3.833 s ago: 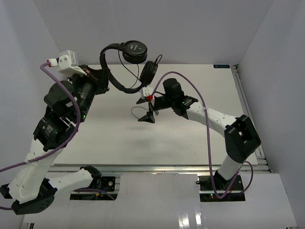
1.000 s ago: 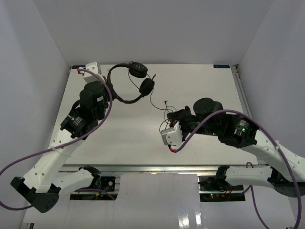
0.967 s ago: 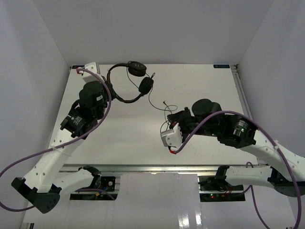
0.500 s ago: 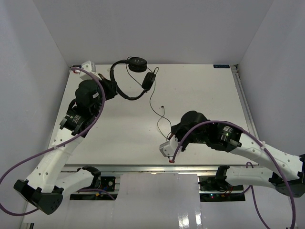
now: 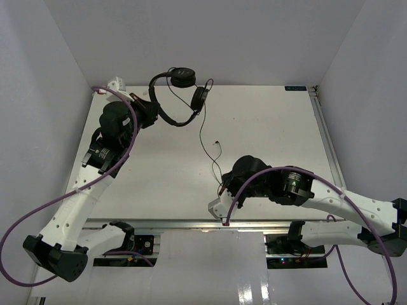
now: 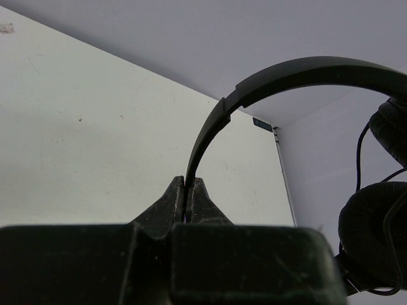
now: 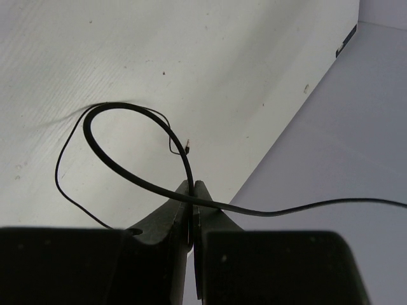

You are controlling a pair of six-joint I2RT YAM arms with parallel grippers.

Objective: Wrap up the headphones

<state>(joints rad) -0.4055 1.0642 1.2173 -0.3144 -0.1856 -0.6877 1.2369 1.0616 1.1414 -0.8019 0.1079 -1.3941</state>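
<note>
Nearest, the right end effector (image 7: pixel 192 185) is pinched fully closed on the cord (image 7: pixel 127 112), which curls in a loose loop over the surface (image 5: pixel 273 127). At far left, the headphones (image 5: pixel 184 77) hang lifted, their headband (image 6: pixel 286 73) clamped in the closed left end effector (image 6: pixel 189 186). No turns show around them (the cord runs free), so I judge nearly all the wrapping remains.

We see the black headphones (image 5: pixel 183 77) raised at upper centre, their thin cord (image 5: pixel 202 130) trailing down to mid-frame.
</note>
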